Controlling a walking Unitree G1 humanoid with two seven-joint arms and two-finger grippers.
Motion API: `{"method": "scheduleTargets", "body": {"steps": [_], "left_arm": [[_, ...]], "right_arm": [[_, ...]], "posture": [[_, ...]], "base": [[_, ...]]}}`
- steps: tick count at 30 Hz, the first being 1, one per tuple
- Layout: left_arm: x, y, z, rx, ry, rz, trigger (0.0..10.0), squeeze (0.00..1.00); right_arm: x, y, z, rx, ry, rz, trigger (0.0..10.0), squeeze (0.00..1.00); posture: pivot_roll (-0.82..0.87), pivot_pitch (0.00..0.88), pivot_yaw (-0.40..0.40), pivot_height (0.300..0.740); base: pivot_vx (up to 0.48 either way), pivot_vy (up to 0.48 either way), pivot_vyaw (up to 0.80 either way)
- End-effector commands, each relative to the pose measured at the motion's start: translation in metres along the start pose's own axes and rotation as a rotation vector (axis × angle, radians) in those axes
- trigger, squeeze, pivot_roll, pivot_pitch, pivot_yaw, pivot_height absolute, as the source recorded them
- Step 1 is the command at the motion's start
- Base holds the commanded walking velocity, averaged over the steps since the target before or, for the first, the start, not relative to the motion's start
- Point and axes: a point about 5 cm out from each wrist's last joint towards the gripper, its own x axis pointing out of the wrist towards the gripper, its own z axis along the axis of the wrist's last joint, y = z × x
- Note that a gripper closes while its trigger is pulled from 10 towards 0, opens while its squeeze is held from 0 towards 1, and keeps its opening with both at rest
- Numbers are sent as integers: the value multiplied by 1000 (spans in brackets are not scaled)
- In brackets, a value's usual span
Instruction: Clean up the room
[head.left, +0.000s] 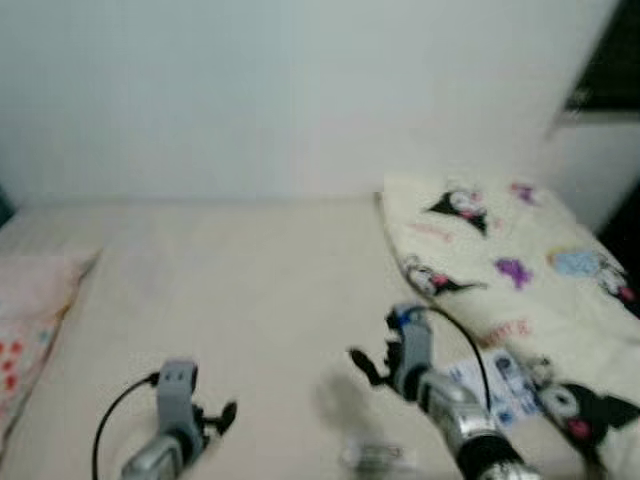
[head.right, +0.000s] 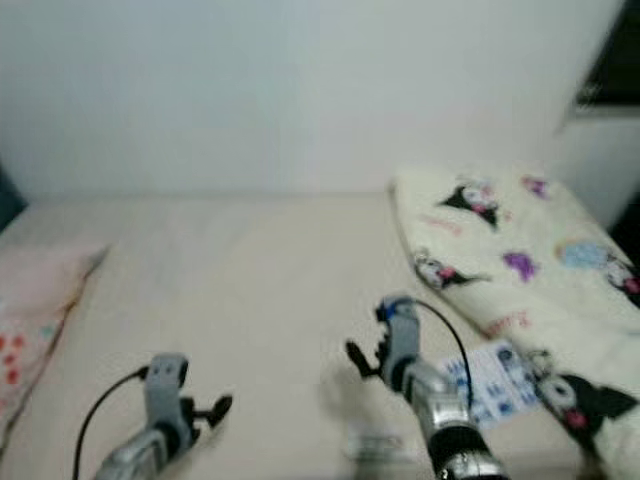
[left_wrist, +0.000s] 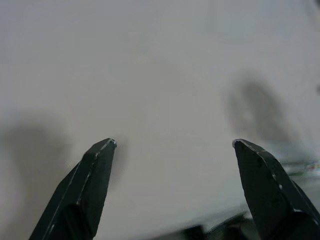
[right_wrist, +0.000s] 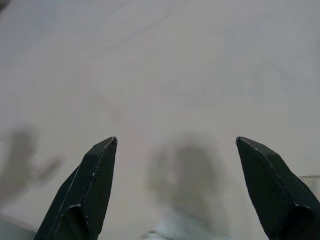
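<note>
I look down on a bed with a cream sheet (head.left: 250, 290). A small clear wrapper (head.left: 378, 458) lies on the sheet near the front edge, between my two arms. My left gripper (left_wrist: 172, 144) hovers open over bare sheet at the front left, its fingers (head.left: 225, 413) pointing toward the middle. My right gripper (right_wrist: 175, 141) is also open, held above the sheet just behind the wrapper, its fingers (head.left: 365, 367) pointing left. A blue-and-white printed packet (head.left: 500, 385) lies right of the right arm, against the blanket. Nothing is held by either gripper.
A folded cream blanket with cartoon prints (head.left: 500, 260) covers the bed's right side. A pink-patterned pillow (head.left: 30, 320) lies at the left edge. A pale wall (head.left: 280, 90) stands behind the bed. The picture is blurred.
</note>
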Motion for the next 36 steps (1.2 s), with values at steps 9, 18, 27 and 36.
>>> {"method": "scheduleTargets", "body": {"steps": [9, 18, 27, 36], "left_arm": [[-7, 6, -13, -16, 43, 14, 10000, 0], [-7, 7, -14, -16, 48, 14, 10000, 0], [-5, 9, -10, -48, 45, 62, 10000, 0], [-1, 17, 10, -86, -23, 105, 10000, 0]], "right_arm": [[-1, -1, -2, -1, 2, -6, 10000, 0], [0, 1, 2, -18, -14, -5, 10000, 0], [1, 1, 8, -23, -38, -29, 10000, 0], [3, 2, 14, -18, -59, -34, 10000, 0]], "posture": [[-134, 0, -1, 740], [-134, 0, 2, 740], [-136, 0, 1, 740], [-132, 0, -3, 740]], "base": [[0, -480, 0], [0, -213, 0], [0, 0, 0], [0, 0, 0]]}}
